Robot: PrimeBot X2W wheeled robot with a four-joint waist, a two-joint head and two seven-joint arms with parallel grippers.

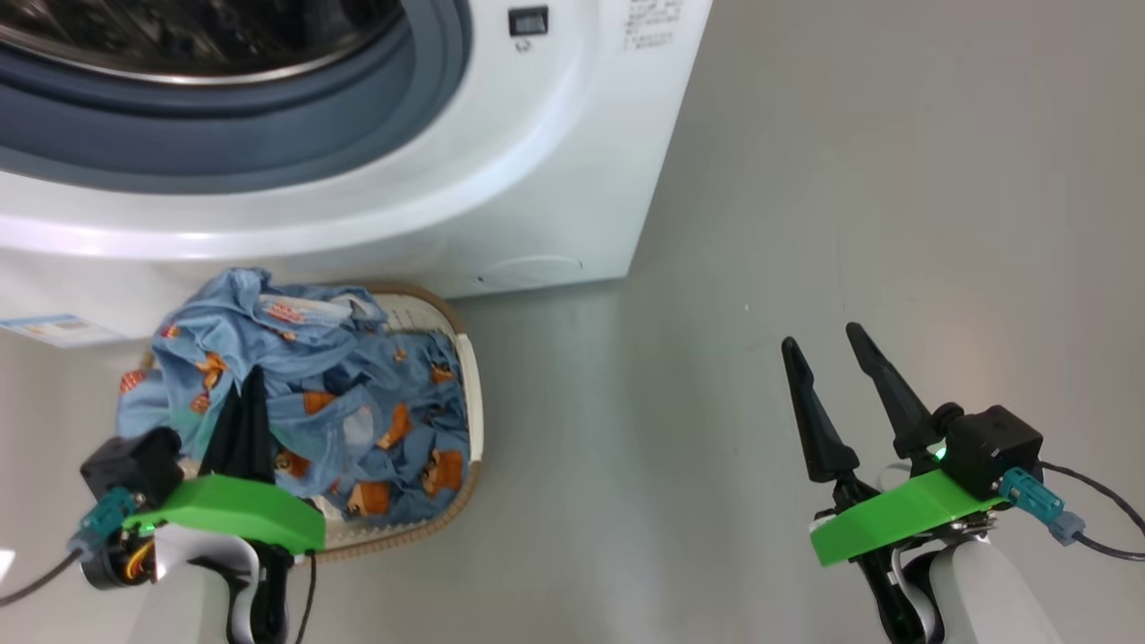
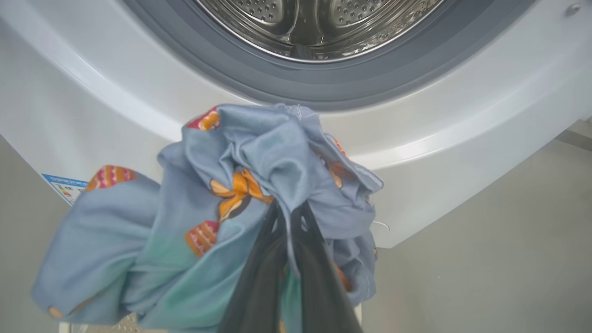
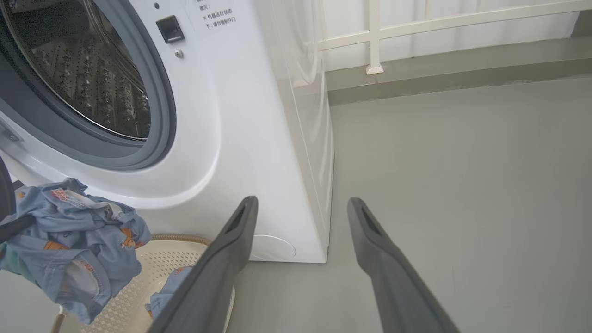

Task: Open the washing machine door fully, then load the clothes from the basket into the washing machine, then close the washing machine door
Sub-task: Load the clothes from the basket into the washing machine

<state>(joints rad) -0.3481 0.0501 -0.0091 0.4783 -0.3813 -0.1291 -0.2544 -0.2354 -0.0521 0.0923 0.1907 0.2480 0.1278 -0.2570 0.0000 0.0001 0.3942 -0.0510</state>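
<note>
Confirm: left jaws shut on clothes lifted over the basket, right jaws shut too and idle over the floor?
No: the right jaws are open, their fingers spread apart over the floor, as the right wrist view shows. The rest stands: the left jaws are shut on clothes lifted over the basket.

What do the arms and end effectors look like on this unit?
Both the left end effector and right end effector have two long, tapering black fingers on a bright green plate. A black boxy module sits beside each, with a teal connector and dark cable. A green light glows on the right. Forearms are white.
</note>
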